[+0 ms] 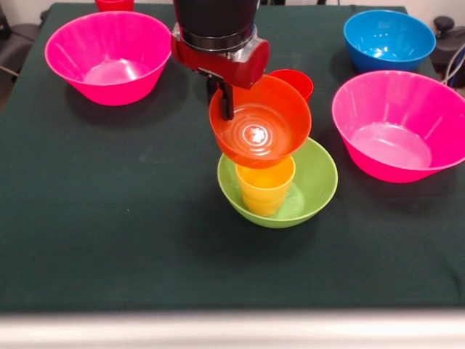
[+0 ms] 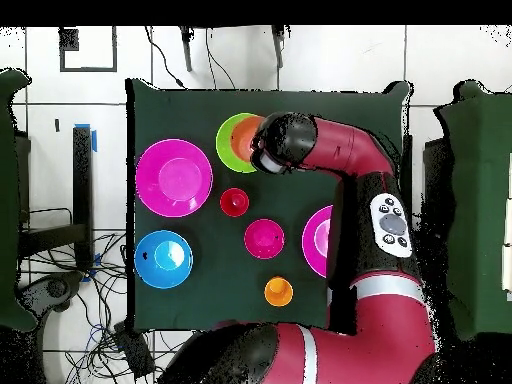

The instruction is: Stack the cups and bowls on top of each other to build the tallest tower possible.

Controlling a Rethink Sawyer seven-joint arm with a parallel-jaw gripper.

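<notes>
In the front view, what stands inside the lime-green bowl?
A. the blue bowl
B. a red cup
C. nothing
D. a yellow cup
D: a yellow cup stands upright inside the lime-green bowl, with the orange bowl tilted at its rim under the gripper.

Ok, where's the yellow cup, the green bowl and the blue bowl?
yellow cup [image 1: 266, 190]: front view, on its outer side wall.
lime-green bowl [image 1: 320, 179]: front view, on its bare inner wall.
blue bowl [image 1: 385, 38]: front view, on its inside.
</notes>
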